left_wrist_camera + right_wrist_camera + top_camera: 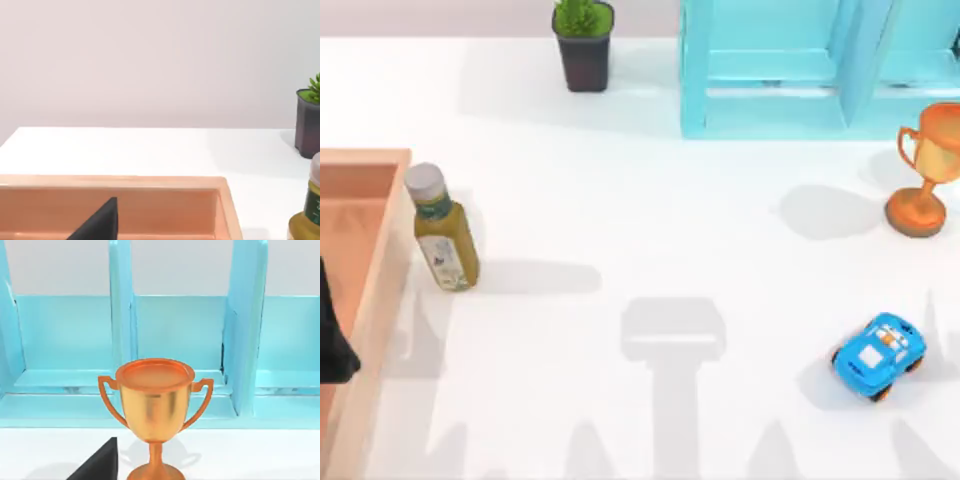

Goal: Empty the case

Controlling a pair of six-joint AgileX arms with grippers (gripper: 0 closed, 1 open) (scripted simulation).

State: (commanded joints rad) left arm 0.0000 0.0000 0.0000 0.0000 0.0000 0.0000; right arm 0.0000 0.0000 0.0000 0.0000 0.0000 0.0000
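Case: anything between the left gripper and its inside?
Nothing visible. The left arm's dark tip is already over the case at the table's left edge. The olive bottle stands outside its right wall, on the table.

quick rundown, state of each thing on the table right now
large shallow wooden case: open-topped, visible floor bare
olive-green bottle with grey cap: upright, outside the case by its wall
orange trophy cup: upright before the turquoise shelf unit
blue toy car: on its wheels
potted green plant: upright
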